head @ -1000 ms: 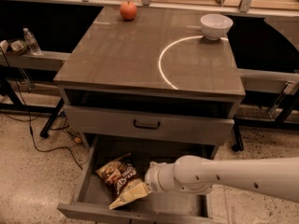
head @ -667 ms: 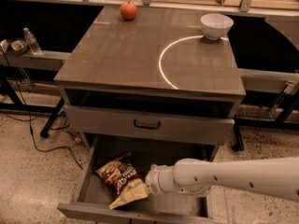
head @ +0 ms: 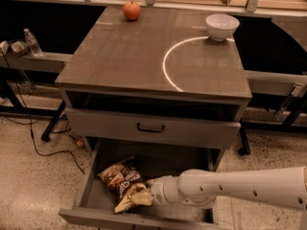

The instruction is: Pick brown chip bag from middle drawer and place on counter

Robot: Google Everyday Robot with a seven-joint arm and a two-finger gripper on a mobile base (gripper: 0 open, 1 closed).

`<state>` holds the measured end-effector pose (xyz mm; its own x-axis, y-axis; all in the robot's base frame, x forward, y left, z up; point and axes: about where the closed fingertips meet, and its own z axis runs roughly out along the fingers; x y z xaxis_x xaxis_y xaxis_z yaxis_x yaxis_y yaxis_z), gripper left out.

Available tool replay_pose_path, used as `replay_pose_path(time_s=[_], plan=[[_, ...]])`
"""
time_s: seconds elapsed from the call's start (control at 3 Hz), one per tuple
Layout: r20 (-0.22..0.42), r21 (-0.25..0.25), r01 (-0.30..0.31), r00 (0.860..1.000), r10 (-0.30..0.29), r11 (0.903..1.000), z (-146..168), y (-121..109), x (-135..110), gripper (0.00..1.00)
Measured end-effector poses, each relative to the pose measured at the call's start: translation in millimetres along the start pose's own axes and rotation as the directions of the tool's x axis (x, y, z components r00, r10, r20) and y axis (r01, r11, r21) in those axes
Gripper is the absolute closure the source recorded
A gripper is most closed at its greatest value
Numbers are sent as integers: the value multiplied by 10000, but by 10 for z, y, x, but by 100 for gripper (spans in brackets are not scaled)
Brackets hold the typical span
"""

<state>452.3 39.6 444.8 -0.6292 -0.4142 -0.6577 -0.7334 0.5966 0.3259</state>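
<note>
Lying left of centre in the pulled-out middle drawer [head: 89, 178]: brown chip bag [head: 122, 180], crumpled, dark brown with a cream-tan lower end. Gripper [head: 151, 191]: at the tip of the white arm [head: 240, 188] reaching in from the right, touching the bag's lower right edge; whether it grasps the bag cannot be told. Counter [head: 120, 56]: bears a red apple [head: 131, 10] back left and a white bowl [head: 222, 26] back right.

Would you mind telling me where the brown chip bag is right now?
The brown chip bag lies in the left half of the open middle drawer, low in the camera view, with the gripper at its right edge.
</note>
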Motion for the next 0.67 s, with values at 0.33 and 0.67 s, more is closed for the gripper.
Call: replay_pose_path(time_s=[0.33, 0.67], plan=[[174, -62, -208, 9996, 209, 9998, 18, 22, 29, 65], [340, -46, -351, 9988, 352, 9994, -48, 78, 66, 96]])
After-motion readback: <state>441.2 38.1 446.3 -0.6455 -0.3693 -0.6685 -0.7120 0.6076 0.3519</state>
